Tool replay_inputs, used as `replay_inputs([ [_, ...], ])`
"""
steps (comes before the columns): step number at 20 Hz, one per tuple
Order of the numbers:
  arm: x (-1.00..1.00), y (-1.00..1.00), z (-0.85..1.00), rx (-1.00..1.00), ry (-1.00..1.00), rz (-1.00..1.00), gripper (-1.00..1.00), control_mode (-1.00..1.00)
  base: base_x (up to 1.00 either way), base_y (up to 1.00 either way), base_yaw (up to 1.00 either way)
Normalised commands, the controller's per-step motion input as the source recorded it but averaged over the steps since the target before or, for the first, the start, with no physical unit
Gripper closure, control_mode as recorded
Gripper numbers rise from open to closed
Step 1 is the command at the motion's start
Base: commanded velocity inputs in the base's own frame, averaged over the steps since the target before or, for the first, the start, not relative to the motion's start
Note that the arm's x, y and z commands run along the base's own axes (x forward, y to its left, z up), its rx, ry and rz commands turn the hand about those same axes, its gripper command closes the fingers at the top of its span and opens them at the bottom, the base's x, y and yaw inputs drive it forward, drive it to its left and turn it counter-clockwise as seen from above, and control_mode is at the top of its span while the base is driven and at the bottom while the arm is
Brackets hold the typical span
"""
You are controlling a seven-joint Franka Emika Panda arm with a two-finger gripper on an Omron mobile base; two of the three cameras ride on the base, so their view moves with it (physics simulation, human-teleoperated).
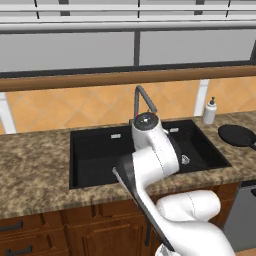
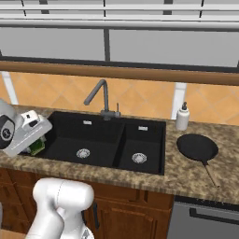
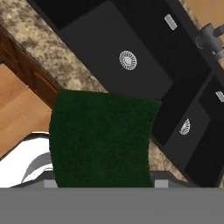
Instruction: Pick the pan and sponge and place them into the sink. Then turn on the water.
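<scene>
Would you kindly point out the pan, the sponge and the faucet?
pan [image 2: 197,147]: right base view, middle of its black bowl.
sponge [image 3: 103,138]: hand view, its dark green face.
faucet [image 2: 105,95]: right base view, upright neck.

Glossy white rounded arm [image 1: 155,155] segments (dark joint bands)

The black sink [image 1: 100,150] sits in the middle of the speckled stone surface [image 1: 35,165], the dark faucet [image 1: 142,100] at its back edge, with a white soap dispenser [image 1: 210,111] and the black pan [image 1: 237,135] toward the right edge.
</scene>
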Motion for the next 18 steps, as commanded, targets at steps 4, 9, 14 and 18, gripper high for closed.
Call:
replay_inputs([
  [4, 0.58, 0.96, -0.01, 0.00, 0.16, 0.00, 1.00, -1.00, 0.00, 0.00, 0.00],
  [9, 0.95, 0.67, -0.17, 0.00, 0.23, 0.00, 1.00, -1.00, 0.00, 0.00, 0.00],
  [14, 1.00, 0.42, -0.67, -0.03, 0.20, -0.08, 1.00, -1.00, 0.00, 0.00, 0.00],
  [18, 1.00, 0.20, -0.85, -0.10, 0.10, -0.15, 1.00, -1.00, 0.00, 0.00, 0.00],
])
